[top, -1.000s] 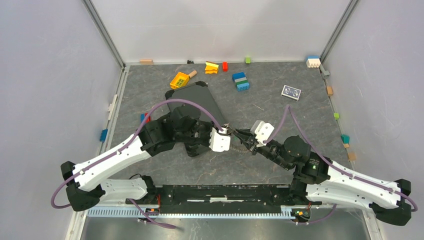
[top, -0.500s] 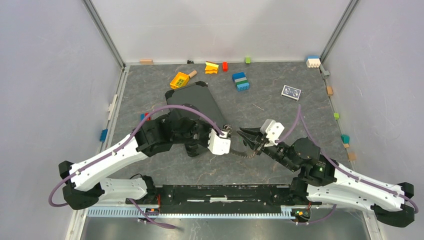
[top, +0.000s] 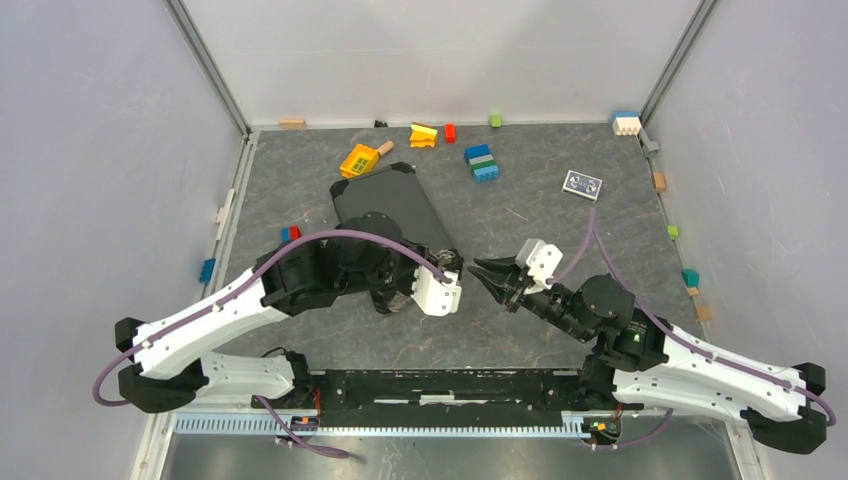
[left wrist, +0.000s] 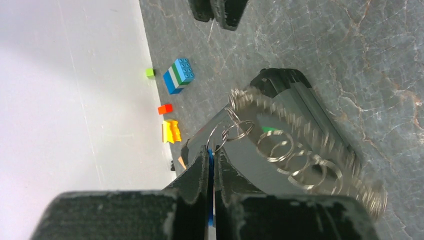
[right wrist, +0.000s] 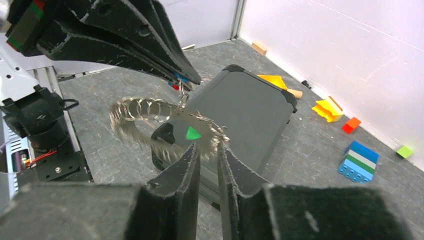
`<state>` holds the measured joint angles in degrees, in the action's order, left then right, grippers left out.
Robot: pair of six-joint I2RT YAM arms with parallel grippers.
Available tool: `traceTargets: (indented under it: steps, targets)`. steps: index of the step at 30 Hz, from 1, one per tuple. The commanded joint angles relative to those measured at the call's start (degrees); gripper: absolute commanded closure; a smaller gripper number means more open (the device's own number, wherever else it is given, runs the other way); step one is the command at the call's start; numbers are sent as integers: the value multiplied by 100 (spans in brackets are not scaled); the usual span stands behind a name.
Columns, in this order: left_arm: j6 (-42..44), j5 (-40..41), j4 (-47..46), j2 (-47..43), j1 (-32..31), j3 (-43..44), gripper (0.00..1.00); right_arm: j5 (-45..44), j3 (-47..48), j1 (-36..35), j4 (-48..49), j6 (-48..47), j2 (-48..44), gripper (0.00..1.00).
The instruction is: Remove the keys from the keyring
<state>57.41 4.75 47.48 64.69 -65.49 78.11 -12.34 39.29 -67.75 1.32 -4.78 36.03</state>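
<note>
Dangling over flat black plastic case: large thin metal keyring crowded with greyish-brass keys. Hung from left end effector, clamped on blue-headed key. Sat just ahead of right end effector, slightly parted, empty, green-tagged side nearest.

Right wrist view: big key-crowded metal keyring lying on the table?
No, the keyring hangs from the left hand's shut tips, in front of the black rectangular case.

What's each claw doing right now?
Left claw: closed on the blue-headed key, keyring dangling from it.
Right claw: slightly open, holding nothing.
</note>
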Motion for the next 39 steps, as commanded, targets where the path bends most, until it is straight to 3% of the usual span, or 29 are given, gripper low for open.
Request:
traceTargets:
  steps: [1,7,19,29,39]
  targets:
    - [470,400,-187,48,-114,345,98,381,-214,7,391,155,-126,73]
    - [317,361,-189,157,-133,484,98,827,-746,6,1130,307,-218,64]
    - [139,90,-185,220,-231,581,98,997,-1003,7,1718,471,53,63]
    - [459,-407,-316,-95,-231,333,98,1596,-778,7,1426,239,-132,64]
    - [559,-965,-794,-359,-231,38,98,1330,-738,7,1121,104,-202,64]
